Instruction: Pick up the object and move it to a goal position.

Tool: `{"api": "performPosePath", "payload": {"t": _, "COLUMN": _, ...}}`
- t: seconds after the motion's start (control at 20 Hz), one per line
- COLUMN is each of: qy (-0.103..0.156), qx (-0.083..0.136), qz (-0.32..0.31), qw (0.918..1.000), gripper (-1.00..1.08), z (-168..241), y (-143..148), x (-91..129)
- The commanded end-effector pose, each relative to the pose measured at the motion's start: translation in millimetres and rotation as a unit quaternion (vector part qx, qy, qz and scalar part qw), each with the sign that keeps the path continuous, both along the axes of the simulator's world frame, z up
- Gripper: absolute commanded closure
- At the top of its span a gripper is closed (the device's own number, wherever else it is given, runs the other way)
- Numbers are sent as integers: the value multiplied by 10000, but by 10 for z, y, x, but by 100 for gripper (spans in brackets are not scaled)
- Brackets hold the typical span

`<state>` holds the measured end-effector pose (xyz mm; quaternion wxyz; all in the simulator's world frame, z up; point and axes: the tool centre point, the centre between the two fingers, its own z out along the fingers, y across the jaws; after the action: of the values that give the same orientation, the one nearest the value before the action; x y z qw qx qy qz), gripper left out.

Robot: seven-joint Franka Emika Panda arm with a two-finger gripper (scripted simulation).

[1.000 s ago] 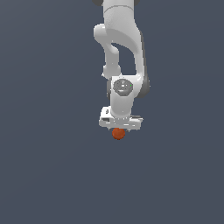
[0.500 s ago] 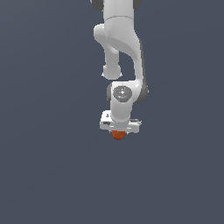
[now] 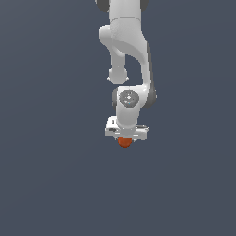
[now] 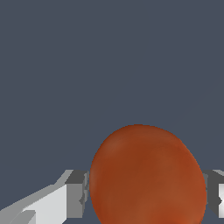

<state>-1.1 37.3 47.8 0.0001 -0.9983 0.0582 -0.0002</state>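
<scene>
One main risk is seen: slip of the small round orange-red ball [image 3: 124, 142] out of the white two-finger tool [image 3: 125, 138]. A smooth sphere is pinched between flat pads, so contact is likely only two small patches; any fast swing or sudden stop on the way to the goal could roll it out. In the wrist view the ball [image 4: 148, 175] bulges well past the grey fingertips [image 4: 77, 192], so the pads may be seated behind its widest part, which would tend to squeeze it outward. That seating cannot be confirmed from these views.

Second risk: the goal position is not marked in either view, so overshoot or a bad release point cannot be ruled out.

Tool state: narrowed onto the ball, a fingertip seen hard against each side of it in the wrist view. Contact appears firm, though grip force cannot be judged.

Ball location: directly under the white arm's [image 3: 124, 50] wrist, between the fingers, roughly central in the exterior view. Whether it is lifted off the dark grey tabletop [image 3: 46, 184] or resting on it cannot be told; no shadow or edge is rendered.

Ball appearance: orange-red, faintly mottled, matte, slightly oval in the close wrist view, narrower than the tool body.
</scene>
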Motion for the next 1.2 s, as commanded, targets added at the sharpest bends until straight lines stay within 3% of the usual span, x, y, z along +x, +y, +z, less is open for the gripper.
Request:
{"api": "performPosePath", "payload": {"t": 0.0, "qy": -1, "qx": 0, "qz": 1, "qw": 10000, "gripper": 108, "z": 10, "y": 6, "x": -2}}
{"api": "performPosePath", "payload": {"t": 0.55, "qy": -1, "qx": 0, "qz": 1, "qw": 10000, "gripper": 108, "z": 408, "y": 241, "x": -128}}
{"api": "performPosePath", "payload": {"t": 1.15, "qy": -2, "qx": -10, "qz": 1, "qw": 10000, "gripper": 108, "z": 1528, "y": 894, "x": -468}}
